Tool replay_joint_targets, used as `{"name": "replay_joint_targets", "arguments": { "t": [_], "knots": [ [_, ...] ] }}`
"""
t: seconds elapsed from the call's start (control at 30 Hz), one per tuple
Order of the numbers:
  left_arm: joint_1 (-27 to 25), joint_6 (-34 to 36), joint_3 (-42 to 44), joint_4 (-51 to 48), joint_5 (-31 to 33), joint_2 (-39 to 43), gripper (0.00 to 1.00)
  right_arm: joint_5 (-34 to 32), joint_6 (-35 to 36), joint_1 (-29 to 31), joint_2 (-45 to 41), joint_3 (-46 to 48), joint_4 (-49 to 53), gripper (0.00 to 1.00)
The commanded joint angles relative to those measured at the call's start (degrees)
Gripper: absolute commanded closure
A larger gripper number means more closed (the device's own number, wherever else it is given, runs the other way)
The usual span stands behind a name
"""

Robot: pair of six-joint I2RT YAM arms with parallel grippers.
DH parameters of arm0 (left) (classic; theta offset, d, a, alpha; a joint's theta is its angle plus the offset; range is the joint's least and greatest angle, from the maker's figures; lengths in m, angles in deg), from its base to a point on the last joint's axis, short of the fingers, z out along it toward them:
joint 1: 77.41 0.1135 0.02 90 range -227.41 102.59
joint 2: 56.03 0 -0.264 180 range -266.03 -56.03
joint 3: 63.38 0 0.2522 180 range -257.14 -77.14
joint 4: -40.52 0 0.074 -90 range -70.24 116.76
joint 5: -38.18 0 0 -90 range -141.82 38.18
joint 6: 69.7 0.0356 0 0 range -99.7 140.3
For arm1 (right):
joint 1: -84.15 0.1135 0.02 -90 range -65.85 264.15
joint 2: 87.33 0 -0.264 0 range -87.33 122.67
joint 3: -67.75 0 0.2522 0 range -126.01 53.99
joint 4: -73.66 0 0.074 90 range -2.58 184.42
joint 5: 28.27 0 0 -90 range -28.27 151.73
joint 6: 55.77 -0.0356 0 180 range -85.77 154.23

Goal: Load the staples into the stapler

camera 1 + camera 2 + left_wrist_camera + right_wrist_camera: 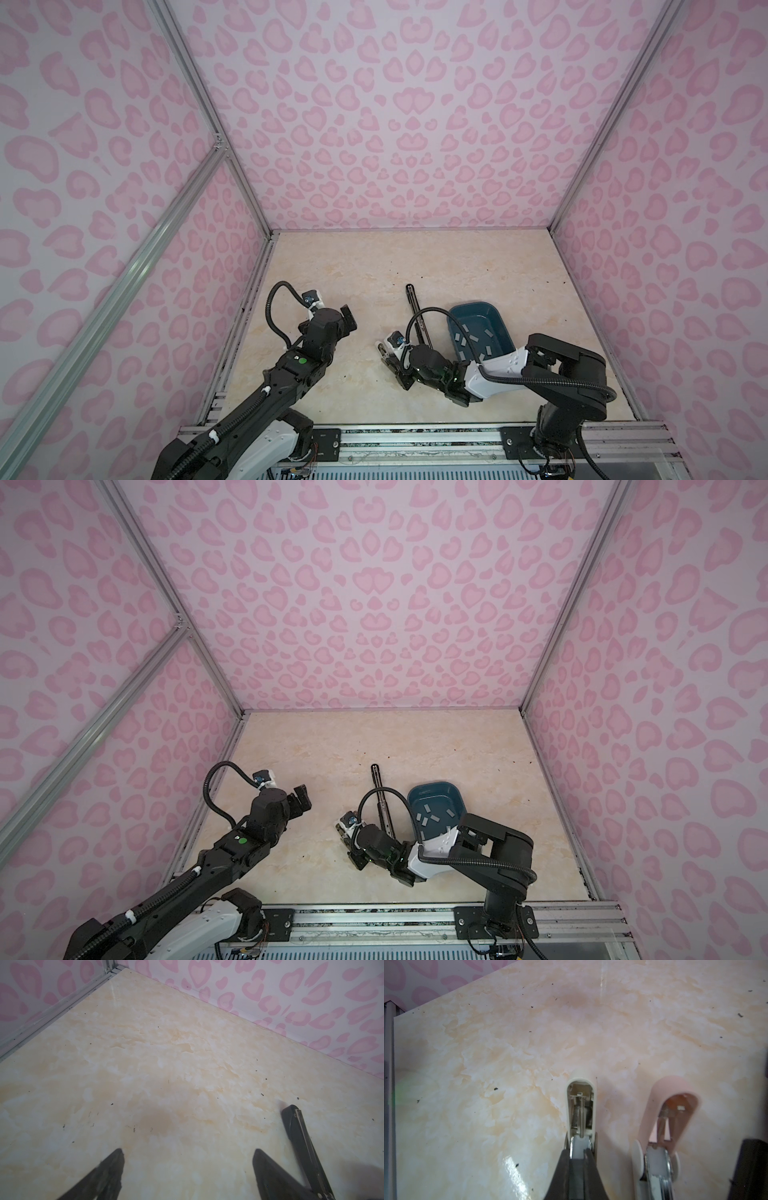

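Observation:
In the right wrist view my right gripper (578,1157) is shut on a flat grey strip of staples (577,1174). It sits at the rear end of a cream stapler (581,1105) that lies opened flat on the table. A pink stapler (670,1109) lies opened beside it. More staples (465,338) lie loose in the blue tray (473,306). In both top views the right gripper (385,358) is low at mid-table. My left gripper (349,319) hangs open and empty above the table, apart from the staplers; its open fingers show in the left wrist view (188,1159).
A long black stapler (415,307) lies opened flat behind the right gripper, just left of the tray; its end shows as the black stapler (299,1136) in the left wrist view. Pink patterned walls enclose the marble table (374,266). A metal rail (415,440) runs along the front.

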Motion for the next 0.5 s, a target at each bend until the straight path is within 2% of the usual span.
{"name": "replay_joint_targets", "arguments": {
  "t": [0.0, 0.47],
  "knots": [
    [0.1, -0.7, -0.7, 1.5, -0.2, -0.2, 0.03, -0.6, -0.1, 0.0, 0.5, -0.2, -1.0, 0.9],
    [0.1, -0.7, -0.9, 1.5, -0.3, -0.8, 0.03, -0.7, 0.2, 0.1, 0.4, 0.0, -0.9, 0.9]
  ]
}}
